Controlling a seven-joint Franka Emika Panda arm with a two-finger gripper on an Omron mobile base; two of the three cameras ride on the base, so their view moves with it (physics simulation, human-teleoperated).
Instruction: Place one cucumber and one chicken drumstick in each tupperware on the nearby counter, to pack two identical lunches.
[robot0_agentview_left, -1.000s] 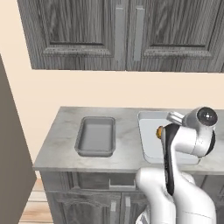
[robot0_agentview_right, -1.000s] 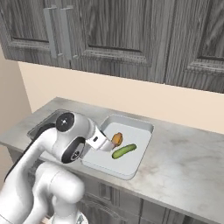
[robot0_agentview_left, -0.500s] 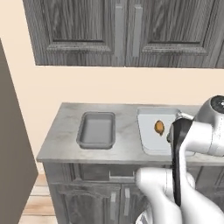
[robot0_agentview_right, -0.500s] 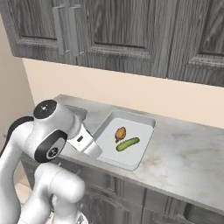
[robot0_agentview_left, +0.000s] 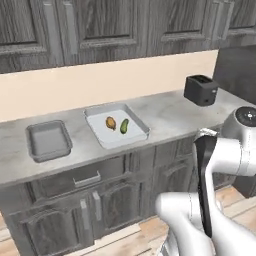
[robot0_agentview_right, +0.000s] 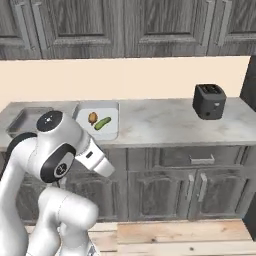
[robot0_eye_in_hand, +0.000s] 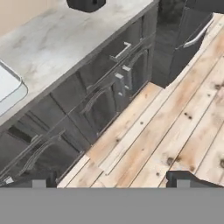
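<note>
Left base view: marbled counter (robot0_agentview_left: 170, 116), plank floor (robot0_agentview_left: 125, 240).

You get even, soft, shadowless rendered light in all three views, bright enough to read everything. The counter (robot0_agentview_left: 170, 112) shows no glare across the middle of the base views. The upper cabinets (robot0_agentview_right: 125, 25) look soft and slightly blurred. In the hand view, the floor planks (robot0_eye_in_hand: 175, 131) at lower right read sharper.
</note>
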